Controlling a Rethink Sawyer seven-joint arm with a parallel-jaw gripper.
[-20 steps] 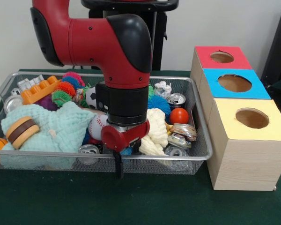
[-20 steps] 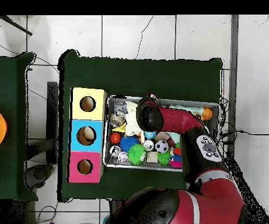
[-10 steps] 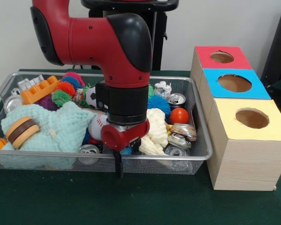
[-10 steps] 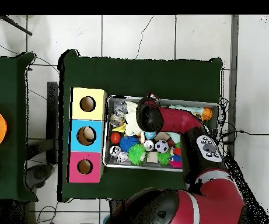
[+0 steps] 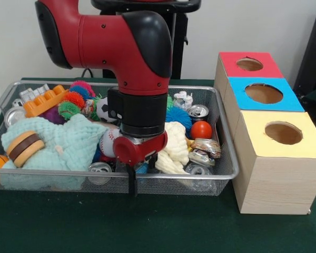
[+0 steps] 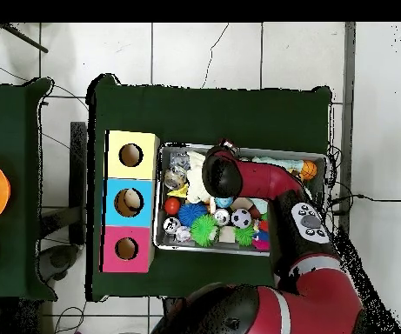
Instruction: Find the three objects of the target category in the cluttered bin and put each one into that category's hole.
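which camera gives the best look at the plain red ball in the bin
The front view. There the red ball sits unobstructed beside the arm, near the bin's box-side end, just below an upright can. The overhead view shows it only as a small red dot beside the blue box.

A plain pale wall [image 5: 263, 26] stands behind the dark green table [image 5: 163, 232], which in the overhead view sits on a white tiled floor [image 6: 203, 52], with a second green table [image 6: 8, 130] at nine o'clock.

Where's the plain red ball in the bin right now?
In the front view the red ball sits at the bin's right end, just below an upright can and above crushed cans.
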